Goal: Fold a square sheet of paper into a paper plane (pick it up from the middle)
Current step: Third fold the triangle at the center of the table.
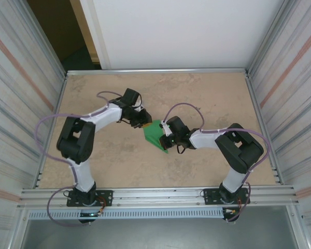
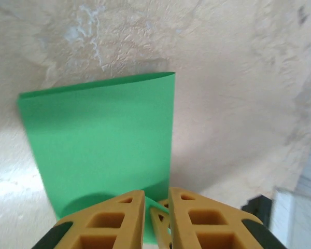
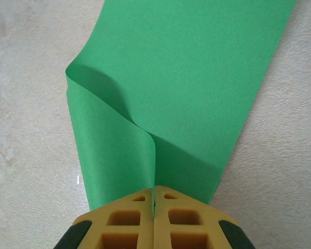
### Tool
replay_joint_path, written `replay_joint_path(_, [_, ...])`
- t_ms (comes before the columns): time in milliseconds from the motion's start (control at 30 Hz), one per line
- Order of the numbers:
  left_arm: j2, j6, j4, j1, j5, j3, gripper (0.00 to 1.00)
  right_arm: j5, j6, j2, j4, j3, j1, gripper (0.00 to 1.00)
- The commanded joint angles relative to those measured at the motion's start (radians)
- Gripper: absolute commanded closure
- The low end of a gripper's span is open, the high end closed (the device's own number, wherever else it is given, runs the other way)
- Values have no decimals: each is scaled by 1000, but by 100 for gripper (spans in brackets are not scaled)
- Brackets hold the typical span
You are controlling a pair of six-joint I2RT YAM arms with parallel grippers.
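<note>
The square sheet of paper (image 1: pixel 154 134) is bright green and doubled over, lying mid-table between my two grippers. My right gripper (image 1: pixel 165 139) pinches its near end. In the right wrist view the sheet (image 3: pixel 197 78) curls over into a soft fold, and the right gripper (image 3: pixel 154 188) is shut with only the curled-over edge caught between its fingertips. My left gripper (image 1: pixel 145 124) is at the sheet's far-left corner. In the left wrist view the sheet (image 2: pixel 103 140) lies flat, and the left gripper (image 2: pixel 156 193) has a narrow gap between its fingers, with the paper beneath them.
The beige tabletop (image 1: pixel 207 98) stretches free behind and to both sides of the paper. Corrugated metal walls (image 1: pixel 287 78) close in the left and right, and a metal rail (image 1: pixel 155 197) runs along the near edge.
</note>
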Motion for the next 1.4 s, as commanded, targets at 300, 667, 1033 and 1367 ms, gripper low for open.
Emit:
replay_joint_path(300, [-152,-253,317,-64,61,-302,88,-17,42,37,-60,36,-5,97])
replay_joint_path(667, [-48,-265,243,-119,9,-243,94,-4,43,48,-87,51,-5,97])
replay_joint_path(1033, [24,-272,229,-133,7,-196,96,-3,45,54,-85,53,-5,97])
replay_joint_path(1367, [17,-283,184,-134,-34,-230,97,10,46,56,-100,53,-4,97])
